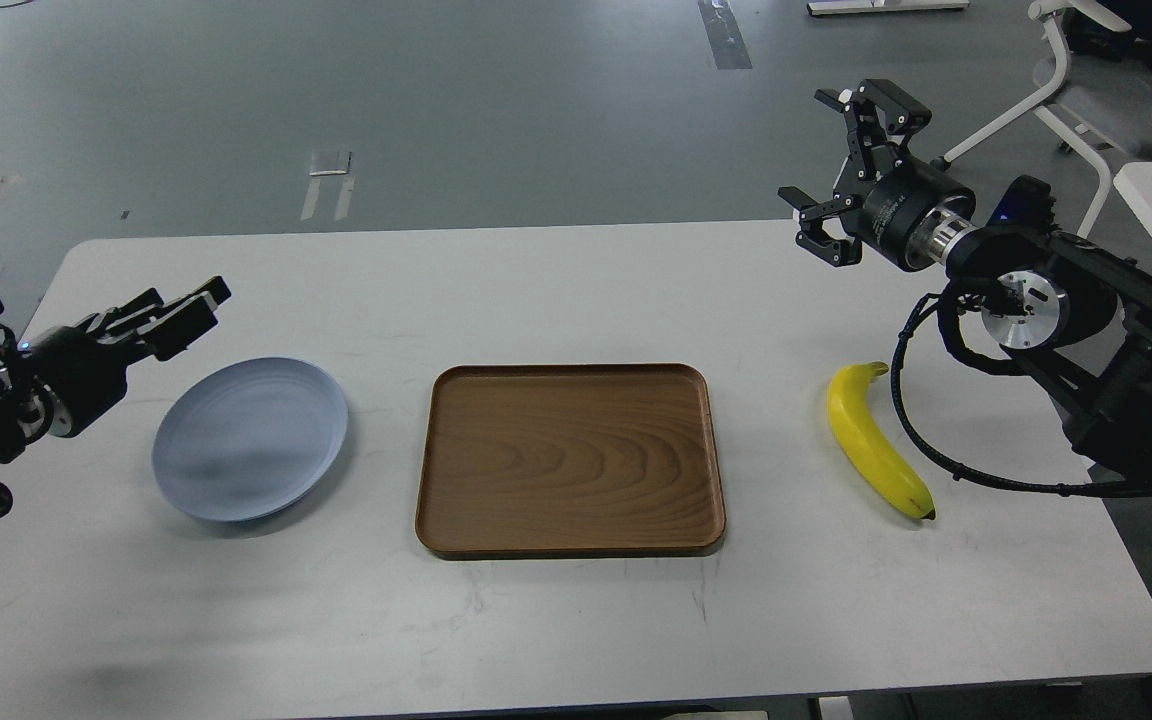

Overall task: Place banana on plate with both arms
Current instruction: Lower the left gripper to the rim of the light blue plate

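— What carries everything here?

— A white table [576, 620] with rounded corners, matte, with faint scuffs near its front edge.

— And what lies on it?

— Three things, each flat on the top. The wooden tray [570, 460] sits in the middle: brown, rectangular, a low raised rim, nothing inside it.

— To the left of the tray?

— The plate [250, 439], round and pale blue-grey, well apart from the tray.

— On the other side?

— The banana [877, 441], right of the tray and also clear of it. It is yellow and unpeeled, its stem toward the table's far edge, its dark tip toward the near edge.
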